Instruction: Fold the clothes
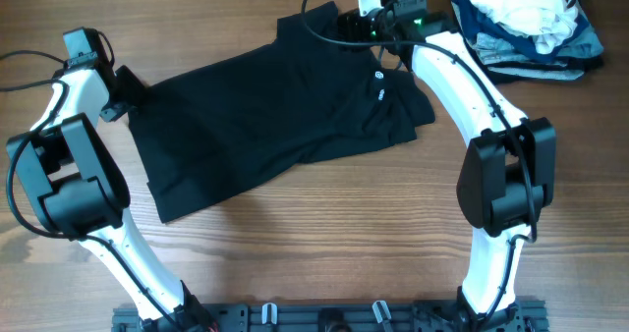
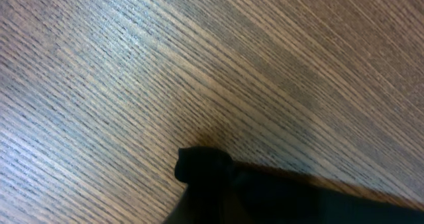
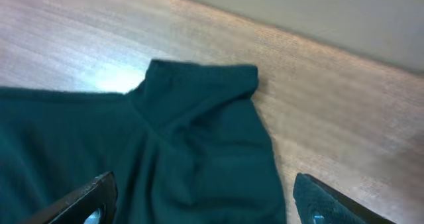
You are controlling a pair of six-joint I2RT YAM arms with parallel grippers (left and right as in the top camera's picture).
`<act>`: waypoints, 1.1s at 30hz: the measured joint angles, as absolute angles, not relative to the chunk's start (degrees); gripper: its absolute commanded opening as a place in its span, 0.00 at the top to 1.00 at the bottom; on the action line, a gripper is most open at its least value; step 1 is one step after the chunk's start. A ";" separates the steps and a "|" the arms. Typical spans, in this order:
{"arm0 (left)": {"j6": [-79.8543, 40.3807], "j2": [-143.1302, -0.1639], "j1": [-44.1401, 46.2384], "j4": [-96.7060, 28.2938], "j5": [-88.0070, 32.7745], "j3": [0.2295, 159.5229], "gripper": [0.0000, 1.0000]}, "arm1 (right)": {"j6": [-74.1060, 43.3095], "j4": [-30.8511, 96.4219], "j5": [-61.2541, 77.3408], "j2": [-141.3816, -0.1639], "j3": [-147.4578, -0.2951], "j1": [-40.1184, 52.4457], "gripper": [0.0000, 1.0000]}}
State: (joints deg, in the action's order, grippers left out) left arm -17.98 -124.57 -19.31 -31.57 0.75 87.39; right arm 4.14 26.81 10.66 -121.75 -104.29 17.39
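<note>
A black shirt (image 1: 265, 106) lies spread and rumpled across the middle of the wooden table. My left gripper (image 1: 123, 88) is at the shirt's left corner. In the left wrist view only a dark bunch of fabric (image 2: 205, 171) shows at the bottom edge, and the fingers look shut on it. My right gripper (image 1: 346, 25) hovers over the shirt's far edge. In the right wrist view its fingers (image 3: 205, 204) are wide open on either side of a shirt sleeve (image 3: 199, 118), holding nothing.
A pile of other clothes (image 1: 521, 18), white, blue and grey, sits at the back right corner. The table's far edge (image 3: 331, 42) runs close behind the right gripper. Bare wood (image 1: 324, 234) lies in front of the shirt.
</note>
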 measured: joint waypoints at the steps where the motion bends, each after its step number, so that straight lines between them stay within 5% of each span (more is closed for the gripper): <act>1: -17.98 -124.57 -19.35 -31.59 0.71 87.39 0.96 | 4.14 26.17 10.46 -121.84 -105.97 17.37 0.14; 17: -17.98 -124.57 -19.46 -31.55 0.51 87.39 0.96 | -0.40 14.04 13.56 -143.96 -116.42 17.39 0.19; 19: -17.98 -124.57 -19.46 -31.55 0.51 87.39 0.96 | -0.64 13.89 13.76 -145.10 -116.44 17.39 0.11; 21: -17.98 -124.57 -19.46 -31.59 0.49 87.39 0.96 | -1.02 24.25 13.91 -145.43 -120.01 17.39 0.01; 26: -17.98 -124.57 -19.46 -32.42 0.49 87.55 0.96 | 0.25 60.90 10.44 -144.64 -155.57 17.30 0.01; 33: -17.98 -124.57 -19.46 -32.71 0.49 87.61 0.96 | 0.21 45.80 10.57 -147.98 -159.39 17.06 0.00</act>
